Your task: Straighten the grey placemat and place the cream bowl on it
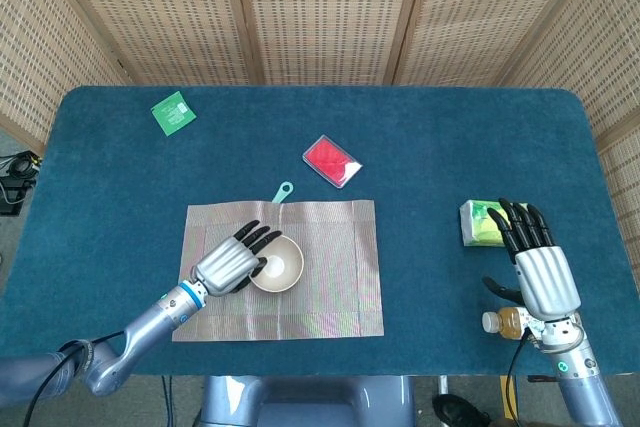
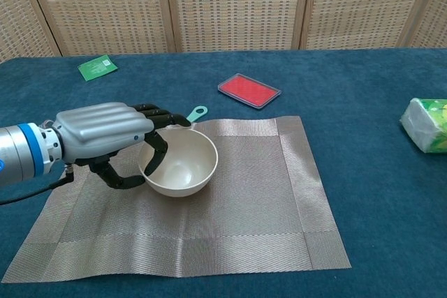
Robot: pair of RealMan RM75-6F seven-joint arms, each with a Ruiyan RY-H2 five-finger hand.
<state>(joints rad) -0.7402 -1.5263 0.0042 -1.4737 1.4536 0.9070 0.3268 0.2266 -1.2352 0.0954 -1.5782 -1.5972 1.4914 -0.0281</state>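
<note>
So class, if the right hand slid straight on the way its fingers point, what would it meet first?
The right hand points up the table; its fingertips already overlap the green-and-white pack from above, though their height is unclear, so whether they would meet that pack or pass over it can't be told.

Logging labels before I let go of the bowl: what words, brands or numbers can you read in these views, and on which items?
No text can be read in either view.
Green packet: faint markings, too small and blurred.
Green-and-white pack: printed pattern, nothing legible.
Red case: plain, no lettering seen.
Bottle by the right hand: too little showing to tell.
Cream bowl, held by the left hand, and grey placemat: no marks.
</note>
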